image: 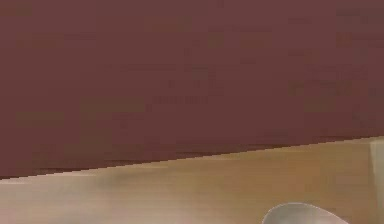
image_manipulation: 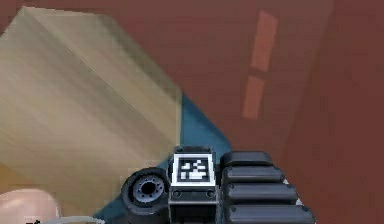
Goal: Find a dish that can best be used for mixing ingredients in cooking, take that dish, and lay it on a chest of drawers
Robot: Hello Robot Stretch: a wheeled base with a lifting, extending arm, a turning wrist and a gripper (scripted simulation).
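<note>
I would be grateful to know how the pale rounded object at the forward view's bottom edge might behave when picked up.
The pale rounded object looks smooth, so it is probably slippery to grip. Its curved outline suggests it may rock or tip when nudged.

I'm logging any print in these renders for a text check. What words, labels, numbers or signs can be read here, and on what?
No readable text anywhere.
White square on the arm: black marks forming a pattern, not letters or digits.
Dark red wall, wooden top and pale round thing: bare, no print.
</note>
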